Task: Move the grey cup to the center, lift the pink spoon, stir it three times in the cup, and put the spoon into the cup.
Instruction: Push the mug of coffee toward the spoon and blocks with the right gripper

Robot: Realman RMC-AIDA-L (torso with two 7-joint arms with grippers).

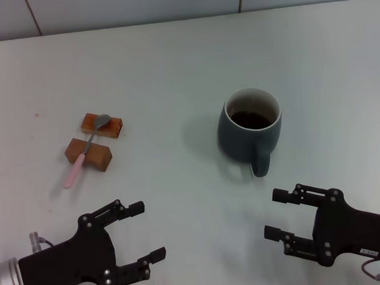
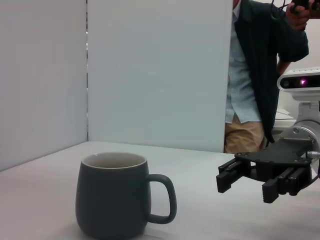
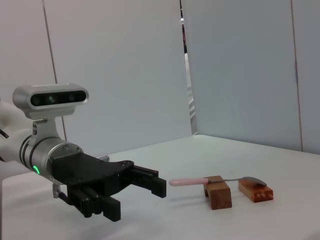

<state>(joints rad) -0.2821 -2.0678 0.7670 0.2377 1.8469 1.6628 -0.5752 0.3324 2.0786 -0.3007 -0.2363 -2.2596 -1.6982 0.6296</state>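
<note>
The grey cup (image 1: 251,130) stands upright on the white table (image 1: 174,67), right of the middle, its handle turned toward me; it also shows in the left wrist view (image 2: 116,194). The pink spoon (image 1: 84,149) lies across two brown wooden blocks (image 1: 95,140) at the left, its silver bowl on the far block; it also shows in the right wrist view (image 3: 210,180). My left gripper (image 1: 142,234) is open and empty near the front edge, below the spoon. My right gripper (image 1: 276,214) is open and empty in front of the cup's handle.
A person (image 2: 260,75) stands beyond the table's far side in the left wrist view. White panels wall in the table. A small dark speck (image 1: 36,114) marks the table at the far left.
</note>
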